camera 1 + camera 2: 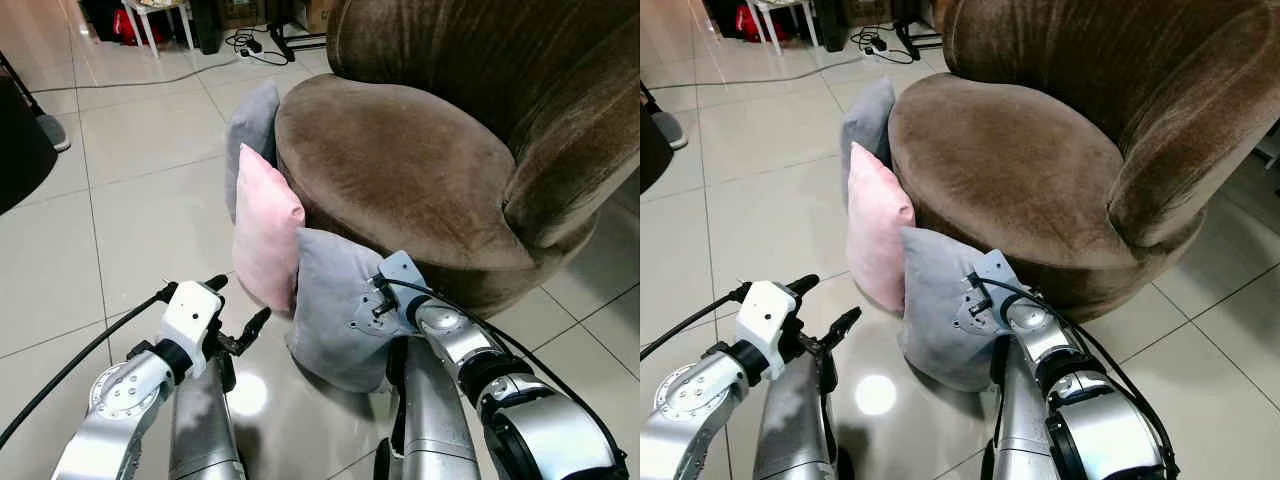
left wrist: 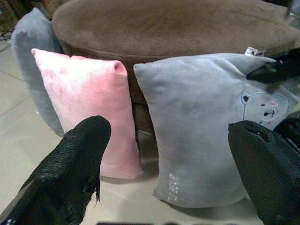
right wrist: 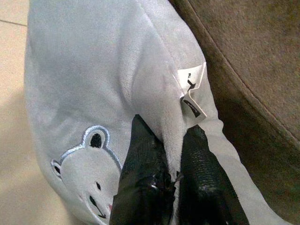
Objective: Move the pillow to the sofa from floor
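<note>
A brown velvet sofa [image 1: 400,170], round-seated, anchors the scene on a pale tiled floor [image 1: 140,200]. Propped upright against the sofa's front base stands the grey pillow [image 1: 335,310], embroidered with a small bear face [image 2: 265,108], its lower edge resting on the floor. The right end effector [image 3: 171,140] pinches the pillow's upper edge between its two black fingers, just beside a white sewn-in label [image 3: 193,91], with plush fabric bunched between the fingertips. The left end effector [image 2: 168,154] hangs in front of the sofa, near the grey pillow but apart from it, its fingers spread wide and holding nothing. A pink pillow [image 1: 265,240] leans against the sofa's base, just beside the grey pillow, and another grey cushion [image 1: 250,135] stands beyond it, also against the sofa.
</note>
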{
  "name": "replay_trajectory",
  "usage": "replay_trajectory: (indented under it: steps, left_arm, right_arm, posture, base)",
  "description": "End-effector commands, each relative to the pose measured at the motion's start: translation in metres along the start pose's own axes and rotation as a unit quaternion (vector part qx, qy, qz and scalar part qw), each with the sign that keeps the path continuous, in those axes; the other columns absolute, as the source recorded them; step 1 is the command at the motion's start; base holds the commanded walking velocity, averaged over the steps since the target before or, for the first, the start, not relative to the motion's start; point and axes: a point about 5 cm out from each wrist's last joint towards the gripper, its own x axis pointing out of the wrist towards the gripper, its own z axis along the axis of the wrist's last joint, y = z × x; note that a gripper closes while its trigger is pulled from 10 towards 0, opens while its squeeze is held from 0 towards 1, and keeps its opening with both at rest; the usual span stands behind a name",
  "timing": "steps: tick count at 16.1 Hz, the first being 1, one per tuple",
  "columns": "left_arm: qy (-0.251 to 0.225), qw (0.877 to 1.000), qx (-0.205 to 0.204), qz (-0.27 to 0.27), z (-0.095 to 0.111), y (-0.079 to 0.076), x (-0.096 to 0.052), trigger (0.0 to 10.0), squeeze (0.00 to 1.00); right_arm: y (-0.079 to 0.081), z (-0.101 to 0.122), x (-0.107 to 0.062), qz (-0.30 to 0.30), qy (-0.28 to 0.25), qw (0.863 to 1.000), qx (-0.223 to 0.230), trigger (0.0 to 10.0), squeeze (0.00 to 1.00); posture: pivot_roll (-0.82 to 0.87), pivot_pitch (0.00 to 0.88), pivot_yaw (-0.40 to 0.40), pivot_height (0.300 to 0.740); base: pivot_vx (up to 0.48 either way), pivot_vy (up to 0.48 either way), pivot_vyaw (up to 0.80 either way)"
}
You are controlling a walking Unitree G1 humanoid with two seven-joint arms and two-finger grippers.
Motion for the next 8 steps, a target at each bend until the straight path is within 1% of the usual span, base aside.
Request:
replay_trajectory:
  steps: [1,2,3,4,5,6,7,8]
  left_arm:
    - [0.003,1.000,0.000,0.011,-0.001,0.001,0.003,10.0,0.00]
    - [-0.007,1.000,0.005,0.024,0.001,0.003,0.007,10.0,0.00]
    - [-0.025,0.998,0.009,0.057,0.008,0.008,0.009,10.0,0.00]
    - [-0.031,0.997,0.011,0.073,0.011,0.011,0.010,10.0,0.00]
    - [-0.046,0.994,0.012,0.102,0.018,0.016,0.011,10.0,0.00]
    - [-0.051,0.992,0.015,0.112,0.021,0.018,0.011,10.0,0.00]
    - [-0.067,0.989,0.017,0.132,0.030,0.022,0.009,10.0,0.00]
    - [-0.074,0.987,0.019,0.141,0.034,0.023,0.009,10.0,0.00]
  right_arm:
    - [0.002,0.002,-0.002,0.013,-0.028,0.999,0.010,0.0,0.00]
    - [-0.002,0.003,-0.005,0.012,-0.054,0.998,0.013,0.0,0.00]
    - [-0.015,0.008,-0.015,-0.002,-0.101,0.994,0.033,0.0,0.00]
    - [-0.022,0.011,-0.020,-0.008,-0.122,0.992,0.041,0.0,0.00]
    - [-0.041,0.022,-0.040,-0.037,-0.174,0.982,0.071,0.0,0.00]
    - [-0.050,0.028,-0.049,-0.053,-0.195,0.975,0.091,0.0,0.00]
    - [-0.071,0.044,-0.073,-0.099,-0.250,0.954,0.135,0.0,0.00]
    - [-0.079,0.050,-0.085,-0.119,-0.273,0.941,0.159,0.0,0.00]
  posture:
    - [-0.01,0.000,-0.004,0.455]
    - [-0.01,0.000,-0.007,0.455]
    - [0.00,0.000,-0.025,0.455]
    - [0.00,0.000,-0.027,0.455]
    - [-0.01,0.000,-0.032,0.455]
    - [-0.01,0.000,-0.032,0.455]
    - [-0.01,0.000,-0.029,0.455]
    - [-0.02,0.000,-0.018,0.455]
  base:
    - [0.000,0.000,0.00]
    - [0.000,0.000,0.00]
    - [0.000,0.000,0.00]
    - [0.000,0.000,0.00]
    - [0.000,0.000,0.00]
    - [0.000,0.000,0.00]
    - [0.000,0.000,0.00]
    - [0.000,0.000,0.00]
